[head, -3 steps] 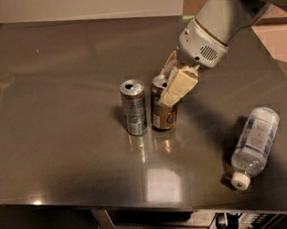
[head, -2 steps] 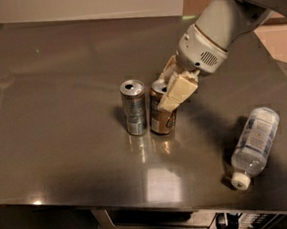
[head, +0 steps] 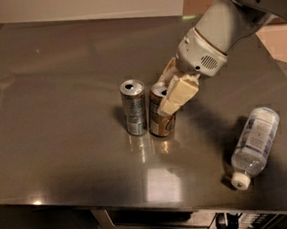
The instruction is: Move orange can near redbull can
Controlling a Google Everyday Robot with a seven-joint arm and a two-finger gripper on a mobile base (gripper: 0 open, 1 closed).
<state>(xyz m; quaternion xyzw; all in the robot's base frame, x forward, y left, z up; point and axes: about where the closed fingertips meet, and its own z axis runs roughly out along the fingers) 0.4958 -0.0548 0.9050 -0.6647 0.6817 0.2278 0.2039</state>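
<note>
orange can (head: 160, 120): upright on steel table (head: 56, 94), just beside redbull can (head: 134, 107); gripper (head: 166, 92): fingers opening around orange can's upper part; plastic bottle (head: 254, 142): lying on its side, well apart

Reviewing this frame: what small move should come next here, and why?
Probably release: finish opening the end effector and lift it straight up. It is opening around the orange can near its top, and that can appears to stand upright on the table, right beside the redbull can, so the placement looks done.
</note>
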